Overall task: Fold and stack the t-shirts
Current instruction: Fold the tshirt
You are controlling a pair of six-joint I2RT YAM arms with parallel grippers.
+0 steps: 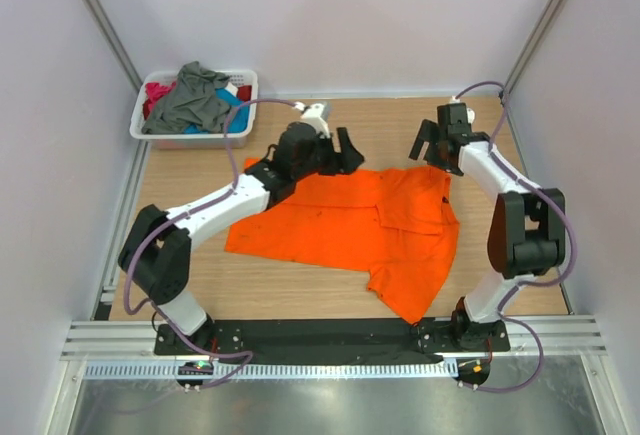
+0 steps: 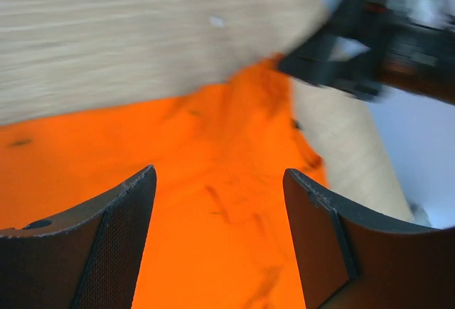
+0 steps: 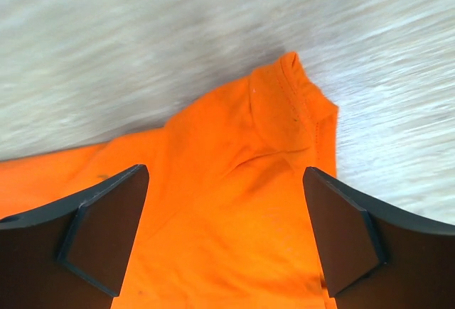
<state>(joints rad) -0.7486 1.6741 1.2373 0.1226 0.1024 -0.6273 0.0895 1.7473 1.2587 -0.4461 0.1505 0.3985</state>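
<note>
The orange t-shirt [image 1: 350,220] lies spread flat in the middle of the table [image 1: 300,290]. Its body runs to the left, one part is folded over on the right, and a flap reaches toward the near edge. At its far edge the left claw [image 1: 348,153] sits over the cloth with its two fingers [image 2: 121,238] spread wide and only orange fabric between them. The right claw [image 1: 428,145] is at the shirt's far right corner, also spread wide, with a hemmed corner of the shirt just beyond its fingers [image 3: 106,224]. Both wrist views are blurred, but neither claw touches the cloth. In the far left corner of the table stands a white laundry basket [image 1: 245,90], well apart from the shirt. It holds a crumpled grey t-shirt [image 1: 195,100] lying over a teal t-shirt [image 1: 232,105] and a red-pink t-shirt [image 1: 152,100].
</note>
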